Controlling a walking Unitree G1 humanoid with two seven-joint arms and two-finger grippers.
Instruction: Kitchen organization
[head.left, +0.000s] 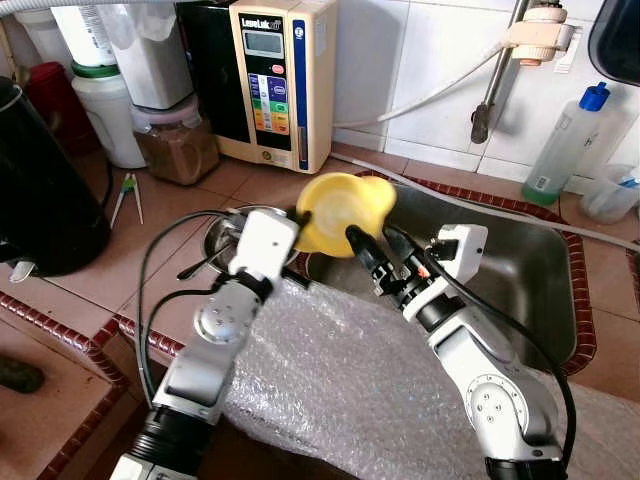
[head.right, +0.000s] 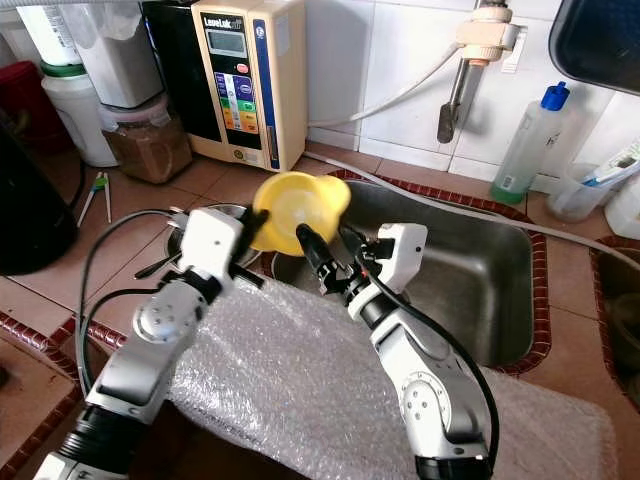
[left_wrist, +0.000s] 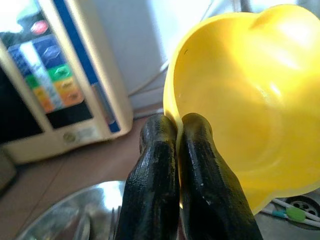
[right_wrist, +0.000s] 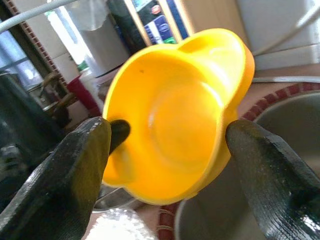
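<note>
A yellow plastic bowl (head.left: 340, 208) with a wavy rim hangs tilted over the left edge of the steel sink (head.left: 520, 270). My left gripper (head.left: 300, 216) is shut on its rim, with both fingers (left_wrist: 160, 150) pressed together on the bowl's (left_wrist: 250, 110) edge. From the front, my right gripper (head.left: 372, 240) reaches up to the bowl and is open. In the right wrist view its two fingertips (right_wrist: 90, 145) stand wide apart on either side of the bowl (right_wrist: 180, 125). Whether they touch it I cannot tell.
Bubble wrap (head.left: 340, 380) covers the counter's front edge under both arms. A shallow metal dish (head.left: 215, 240) lies left of the sink. A water ioniser (head.left: 270, 80), jars (head.left: 175, 140) and a black kettle (head.left: 40, 190) stand at the back left. A clear bottle (head.left: 565, 145) stands behind the sink.
</note>
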